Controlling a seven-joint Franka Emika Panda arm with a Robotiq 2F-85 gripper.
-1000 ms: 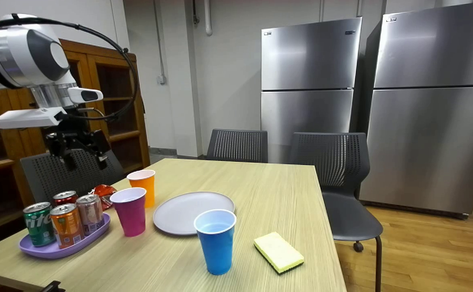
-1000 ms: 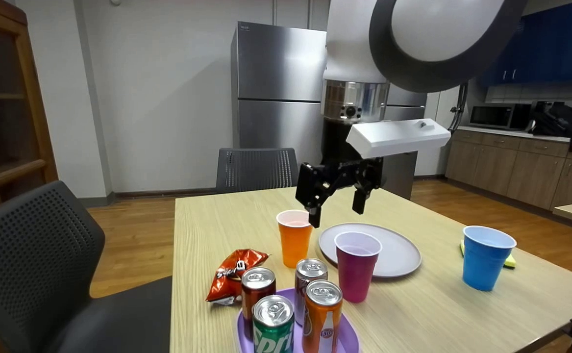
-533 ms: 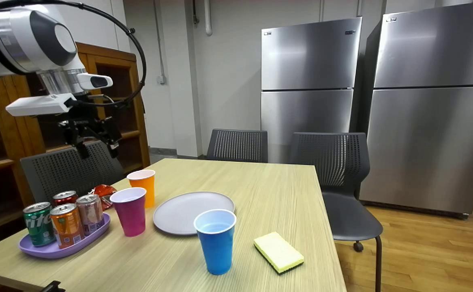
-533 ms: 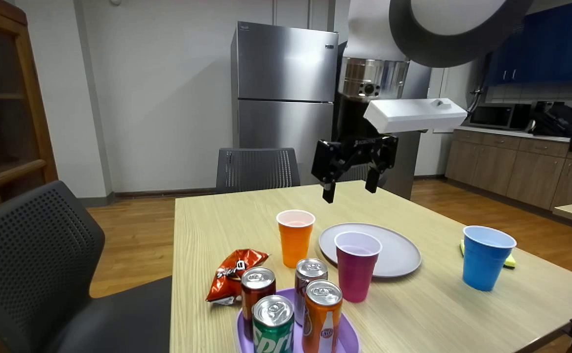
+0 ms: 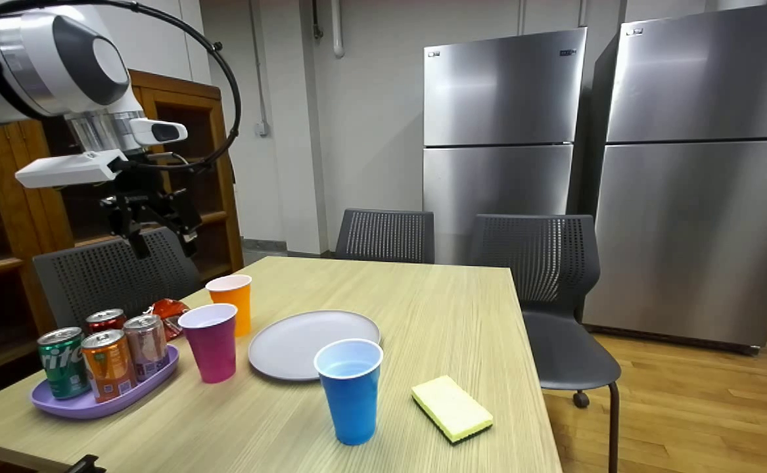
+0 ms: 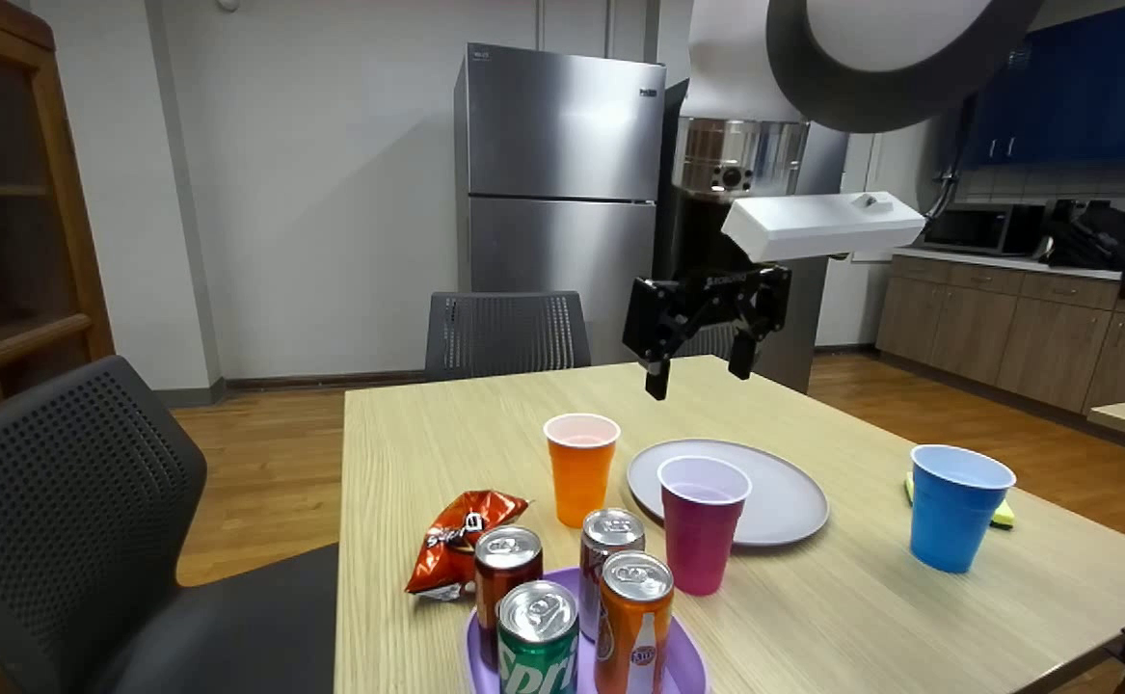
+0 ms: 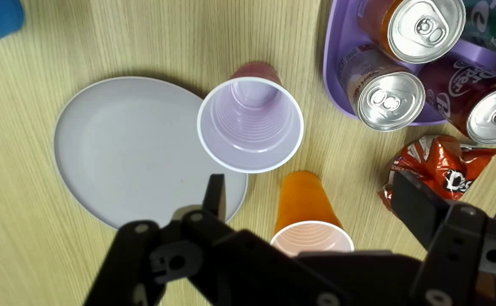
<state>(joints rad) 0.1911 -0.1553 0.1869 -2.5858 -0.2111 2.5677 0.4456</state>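
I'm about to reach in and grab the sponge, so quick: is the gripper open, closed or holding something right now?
Gripper: open, holding nothing, in the air above the table.

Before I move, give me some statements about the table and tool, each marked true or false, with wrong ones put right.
1. The tool is open and holds nothing. True.
2. Four cans stand on the purple tray. True.
3. The red bag lies on the tray. False: the red bag lies on the table beside it.
4. The orange cup lies on its side. False: the orange cup stands upright.
5. The sponge lies yellow side up. True.
6. The blue cup stands on the plate. False: the blue cup stands beside the plate.
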